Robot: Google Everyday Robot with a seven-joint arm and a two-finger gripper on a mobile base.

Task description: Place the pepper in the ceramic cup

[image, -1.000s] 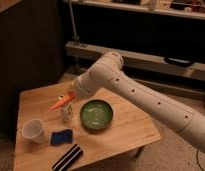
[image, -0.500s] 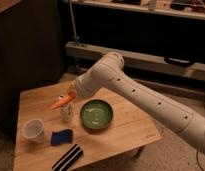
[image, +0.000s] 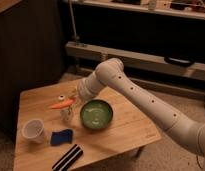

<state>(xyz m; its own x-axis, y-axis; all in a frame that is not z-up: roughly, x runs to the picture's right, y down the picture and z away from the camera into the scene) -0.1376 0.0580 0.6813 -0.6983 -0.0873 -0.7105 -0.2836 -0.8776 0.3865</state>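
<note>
Gripper [image: 74, 98] holds pepper [image: 62, 104] above table [image: 127, 126], near bowl [image: 96, 114].

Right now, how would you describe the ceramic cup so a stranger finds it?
On the wooden table, look near the front left edge, left of the blue cloth. The ceramic cup stands there, away from the gripper holding the pepper over mid-table. It is plain white, handleless, unlike the green bowl and the narrower white shaker.

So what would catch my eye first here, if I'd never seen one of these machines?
Most likely the big white arm reaching in from the right over the wooden table. Its gripper, near the table's middle, holds an orange pepper in the air, just left of the green bowl. The white ceramic cup stands apart near the table's left edge.
</note>
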